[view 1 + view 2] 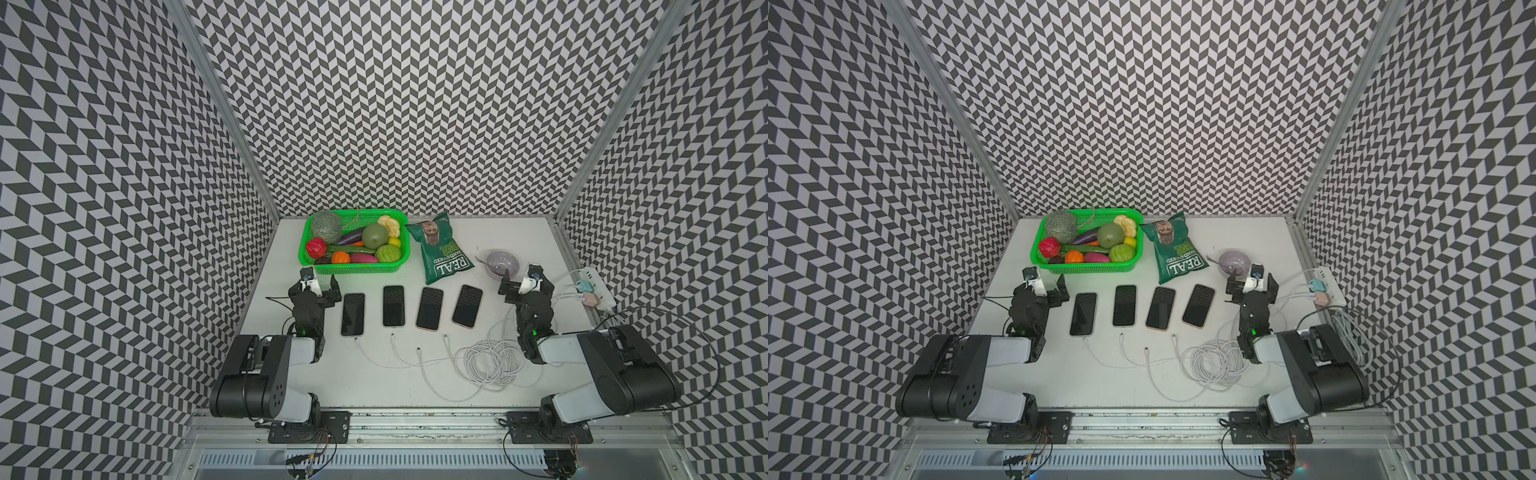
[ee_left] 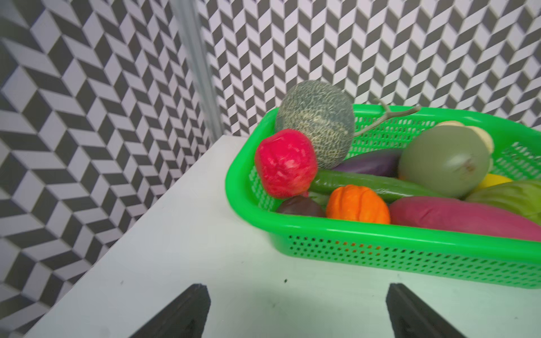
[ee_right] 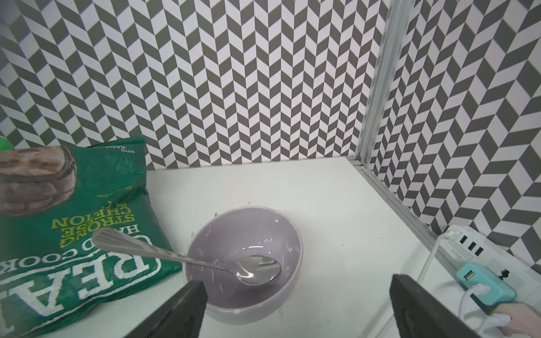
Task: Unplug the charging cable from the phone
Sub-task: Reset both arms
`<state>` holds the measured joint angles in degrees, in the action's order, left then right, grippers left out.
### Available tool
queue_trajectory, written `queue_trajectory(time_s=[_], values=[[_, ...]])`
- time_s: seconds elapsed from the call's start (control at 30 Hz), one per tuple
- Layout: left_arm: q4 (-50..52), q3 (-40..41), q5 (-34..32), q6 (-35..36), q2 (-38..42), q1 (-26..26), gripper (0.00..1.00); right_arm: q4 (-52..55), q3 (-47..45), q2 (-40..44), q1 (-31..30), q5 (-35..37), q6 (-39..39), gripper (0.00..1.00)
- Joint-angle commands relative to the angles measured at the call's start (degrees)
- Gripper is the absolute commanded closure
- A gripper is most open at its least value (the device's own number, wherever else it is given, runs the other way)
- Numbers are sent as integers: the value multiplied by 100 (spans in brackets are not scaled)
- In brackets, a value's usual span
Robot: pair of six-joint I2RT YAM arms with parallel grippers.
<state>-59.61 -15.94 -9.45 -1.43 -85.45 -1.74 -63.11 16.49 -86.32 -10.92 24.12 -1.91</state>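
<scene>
**Phone (image 1: 353,314) lies lengthwise, cable end toward the table (image 1: 374,395) front**

You see it leftmost in its row, flat on the matte white top, a glossy black slab. Its thin white charging cable (image 1: 356,340) meets the near short edge. Left gripper (image 2: 295,304) and right gripper (image 3: 295,301) both gape, holding nothing.

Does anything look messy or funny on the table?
Yes. The white charging cables lie in a tangled heap beside the right arm. Only the leftmost phone seems plugged in; the other three plugs lie loose on the table. The two rightmost phones sit tilted.
</scene>
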Motion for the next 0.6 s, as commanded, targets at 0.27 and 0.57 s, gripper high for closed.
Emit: queue_trajectory(time_s=[0.27,0.57], values=[[-1031,86,602,154,-336,97,0,-566,-163,-102,731,-1165,350,0],[-1023,96,516,168,-333,56,0,-894,-206,-173,705,-1164,321,0]])
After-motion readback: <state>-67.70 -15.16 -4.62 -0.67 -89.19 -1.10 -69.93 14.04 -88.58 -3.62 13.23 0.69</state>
